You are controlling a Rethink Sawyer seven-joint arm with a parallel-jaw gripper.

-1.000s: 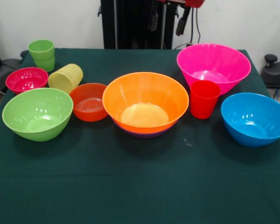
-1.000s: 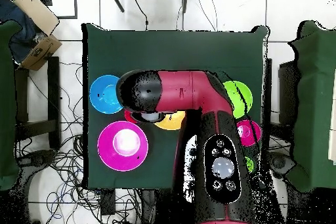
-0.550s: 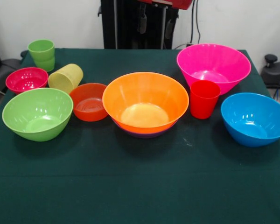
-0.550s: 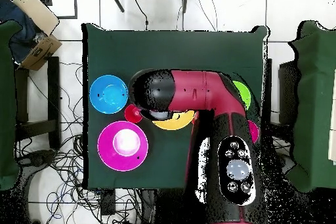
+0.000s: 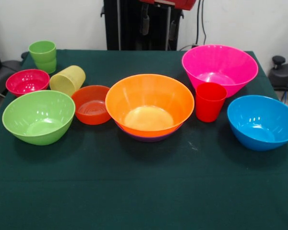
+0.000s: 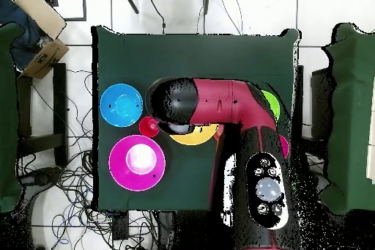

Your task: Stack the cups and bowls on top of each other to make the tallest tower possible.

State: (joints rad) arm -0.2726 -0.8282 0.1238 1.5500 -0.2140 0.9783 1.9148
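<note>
From my screen I count three cups: a green cup (image 5: 42, 55) upright at ten o'clock on the table, a pale yellow cup (image 5: 67, 79) tipped on its side just beside it, and a red cup (image 5: 210, 101) upright at three o'clock of centre. Bowls come to seven: the orange bowl (image 5: 149, 105) sits dead centre, nested in a purple bowl (image 5: 149, 138) whose rim peeks out beneath it, the only stack so far; a lime-green bowl (image 5: 38, 116) at nine o'clock, a small red-orange bowl (image 5: 91, 104) touching the orange one's side, a small magenta bowl (image 5: 27, 81) beyond the lime one, a pink bowl (image 5: 220, 67) at one o'clock and a blue bowl (image 5: 262, 121) at three o'clock. The gripper (image 5: 158, 26) hangs high at twelve o'clock above the table's far edge, its two fingers apart and holding nothing. From overhead the arm (image 6: 220, 104) covers most of the middle, hiding the stack and right-hand pieces. The green tablecloth (image 5: 144, 191) is bare across its six o'clock half, giving open room; the blue and lime bowls sit near the side edges.
</note>
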